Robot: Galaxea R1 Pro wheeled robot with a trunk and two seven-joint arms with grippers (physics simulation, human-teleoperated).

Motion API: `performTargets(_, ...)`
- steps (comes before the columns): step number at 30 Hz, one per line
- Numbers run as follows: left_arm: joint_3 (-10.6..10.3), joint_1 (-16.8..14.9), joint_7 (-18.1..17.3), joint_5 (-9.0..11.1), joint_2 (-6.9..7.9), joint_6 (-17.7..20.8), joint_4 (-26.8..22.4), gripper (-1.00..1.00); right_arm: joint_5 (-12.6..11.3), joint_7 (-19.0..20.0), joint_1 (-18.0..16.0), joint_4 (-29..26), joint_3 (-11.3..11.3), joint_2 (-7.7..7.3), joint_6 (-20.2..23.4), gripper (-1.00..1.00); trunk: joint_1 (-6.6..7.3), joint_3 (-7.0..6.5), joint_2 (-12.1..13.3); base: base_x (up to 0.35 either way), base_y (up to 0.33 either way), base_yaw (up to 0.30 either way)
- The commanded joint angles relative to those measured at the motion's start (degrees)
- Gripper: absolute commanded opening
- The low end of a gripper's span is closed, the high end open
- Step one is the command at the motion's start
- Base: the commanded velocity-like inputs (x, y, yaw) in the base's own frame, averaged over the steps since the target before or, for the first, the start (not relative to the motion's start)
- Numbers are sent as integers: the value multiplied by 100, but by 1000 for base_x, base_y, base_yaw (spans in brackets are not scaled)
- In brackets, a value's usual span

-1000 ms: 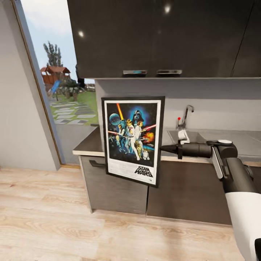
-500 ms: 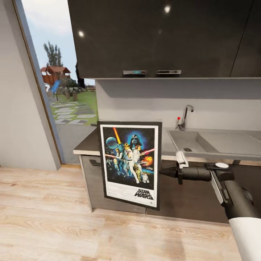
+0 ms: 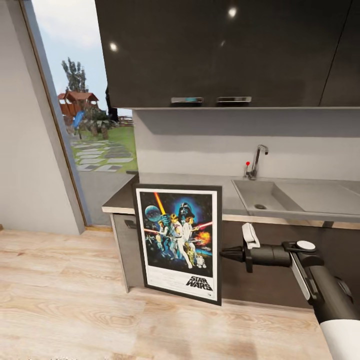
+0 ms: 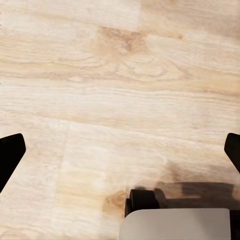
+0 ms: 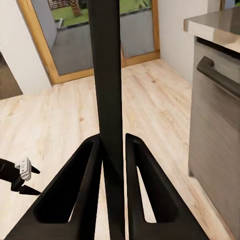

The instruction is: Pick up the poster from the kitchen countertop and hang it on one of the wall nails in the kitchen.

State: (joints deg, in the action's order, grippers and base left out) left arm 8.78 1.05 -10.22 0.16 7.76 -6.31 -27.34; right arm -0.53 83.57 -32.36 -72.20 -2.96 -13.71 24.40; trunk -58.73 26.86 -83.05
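— Dropping lower, that's the story: the poster [image 3: 178, 243] now hangs in front of the dark lower cabinets [image 3: 270, 270], its bottom edge close above the wooden floor [image 3: 75, 310], where a second ago its top stood above the tabletop [image 3: 225, 200] edge.

— And the right pincer [image 3: 223, 253]?

— Clamped on the poster's right edge. The right wrist view shows it plainly: both fingers [image 5: 82, 190] pressed against the thin black frame [image 5: 107, 85], which runs upright between them. The arm reaches across at cabinet height, well under the sink [image 3: 280, 197].

— So the pickup is done?

— It looks done; the poster is clear of the tabletop and carried upright, art facing the robot. But lowering takes it away from any hanging height, so this reads as tucking the load in for travel.

— Any nail to aim for?

— None can be made out on the pale wall here.

— The left pincer [image 4: 120, 155]?

— Spread wide, empty, pointing down at the floor.
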Motion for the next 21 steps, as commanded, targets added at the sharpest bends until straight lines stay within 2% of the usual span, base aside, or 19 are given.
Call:
performTargets(1,34,0,-45,1,-3,-1,-4,100,-9,32,-2,0,-3,0,76,-100,0,4,-3,0,0,162)
performTargets(11,43,0,-42,1,-3,-3,17,100,-8,28,2,27,-3,0,34,-100,0,2,-3,0,23,256)
performTargets(21,53,0,-43,1,6,-10,18,100,-9,28,2,31,-3,25,21,-100,0,2,-3,0,261,288)
